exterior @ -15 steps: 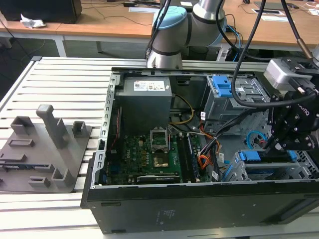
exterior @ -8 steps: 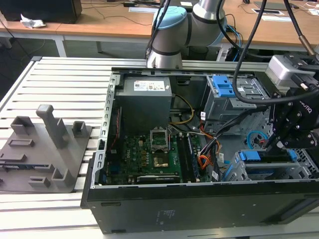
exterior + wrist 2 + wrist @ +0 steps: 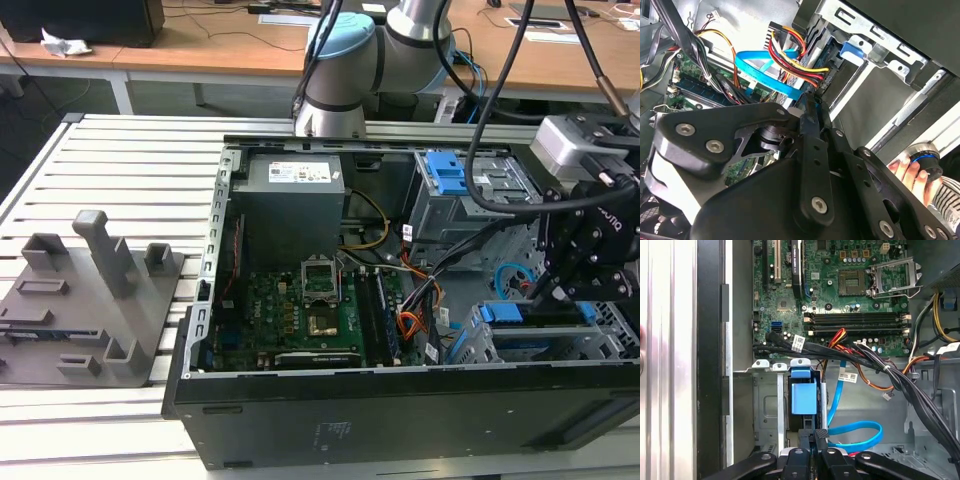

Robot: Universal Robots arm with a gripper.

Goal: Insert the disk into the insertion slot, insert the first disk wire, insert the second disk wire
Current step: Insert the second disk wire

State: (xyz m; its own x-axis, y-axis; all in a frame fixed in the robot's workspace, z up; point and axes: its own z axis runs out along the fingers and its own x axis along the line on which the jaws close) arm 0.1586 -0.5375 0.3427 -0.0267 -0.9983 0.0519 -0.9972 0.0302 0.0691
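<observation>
The disk (image 3: 530,314) lies in its blue carrier inside the insertion slot (image 3: 560,345), at the case's front corner on the exterior view's right. In the first wrist view the carrier's blue tab (image 3: 804,396) sits in the perforated grey cage (image 3: 767,410). My gripper (image 3: 572,285) hangs just over it, fingers (image 3: 815,436) pressed together. The second disk wire (image 3: 856,436), a light-blue loop, ends right at the fingertips (image 3: 809,102). The first disk wire (image 3: 790,55), a red and yellow bundle, runs beside the light-blue cable (image 3: 765,70) toward the disk's rear edge.
A motherboard (image 3: 300,310) and a grey power supply (image 3: 295,200) fill the case's other half. A taller bay with a blue latch (image 3: 445,175) stands behind the slot. Black cable bundles (image 3: 900,380) cross nearby. A person's hand (image 3: 907,172) is beside the case. A grey fixture (image 3: 90,290) sits on the exterior view's left.
</observation>
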